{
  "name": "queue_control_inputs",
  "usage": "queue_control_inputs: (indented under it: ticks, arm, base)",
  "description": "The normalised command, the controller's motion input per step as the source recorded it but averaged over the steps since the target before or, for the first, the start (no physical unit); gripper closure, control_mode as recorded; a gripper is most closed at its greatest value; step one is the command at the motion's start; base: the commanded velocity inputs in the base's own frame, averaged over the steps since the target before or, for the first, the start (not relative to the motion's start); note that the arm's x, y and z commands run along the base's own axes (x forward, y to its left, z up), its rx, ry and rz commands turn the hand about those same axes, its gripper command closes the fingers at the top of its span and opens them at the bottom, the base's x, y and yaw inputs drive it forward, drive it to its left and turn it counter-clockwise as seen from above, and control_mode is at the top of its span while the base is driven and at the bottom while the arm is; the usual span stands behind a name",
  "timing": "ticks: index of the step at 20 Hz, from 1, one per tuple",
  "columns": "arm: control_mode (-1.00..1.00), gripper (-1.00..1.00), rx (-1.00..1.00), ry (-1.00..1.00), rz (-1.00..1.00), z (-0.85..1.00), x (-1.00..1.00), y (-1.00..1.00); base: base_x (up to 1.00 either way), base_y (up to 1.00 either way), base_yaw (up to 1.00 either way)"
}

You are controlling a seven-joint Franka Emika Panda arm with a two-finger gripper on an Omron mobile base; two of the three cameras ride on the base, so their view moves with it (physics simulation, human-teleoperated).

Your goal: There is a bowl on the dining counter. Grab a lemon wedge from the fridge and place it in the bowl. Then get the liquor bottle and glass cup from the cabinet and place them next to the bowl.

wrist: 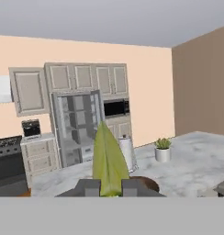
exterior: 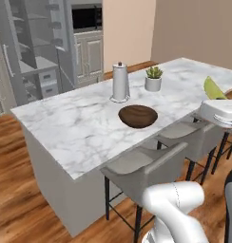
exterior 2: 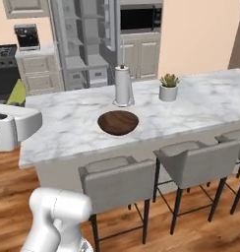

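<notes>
My gripper (wrist: 111, 187) is shut on the lemon wedge (wrist: 108, 160), a yellow-green sliver that stands up between the two dark fingertips. From the left base the lemon wedge (exterior: 214, 88) pokes out above my white hand at the right edge, over the near right side of the dining counter (exterior: 80, 128). The dark wooden bowl (exterior: 138, 116) sits near the counter's front edge, well left of the hand and with nothing in it. From the right base the bowl (exterior 2: 118, 122) lies right of the lemon wedge (exterior 2: 16, 93). Behind the counter the fridge (exterior 2: 82, 44) stands open. The liquor bottle and glass cup are out of view.
A white paper-towel roll (exterior: 120, 83) and a small potted plant (exterior: 153, 78) stand behind the bowl. Grey stools (exterior 2: 122, 182) line the near side of the counter. A microwave (exterior 2: 140, 18) sits right of the fridge, and a stove (exterior 2: 4, 64) is at far left.
</notes>
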Motion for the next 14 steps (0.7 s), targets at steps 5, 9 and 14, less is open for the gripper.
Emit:
queue_control_inputs:
  ticks: [5, 9, 14]
  arm:
    - [1.0, 1.0, 0.0, 0.0, 0.0, 0.0, 0.0, 0.0]
    - [1.0, 1.0, 0.0, 0.0, 0.0, 0.0, 0.0, 0.0]
    - [1.0, 1.0, 0.0, 0.0, 0.0, 0.0, 0.0, 0.0]
  base:
    - [0.28, -0.82, 0.47]
    - [0.29, -0.81, 0.47]
    - [0.41, -0.73, 0.48]
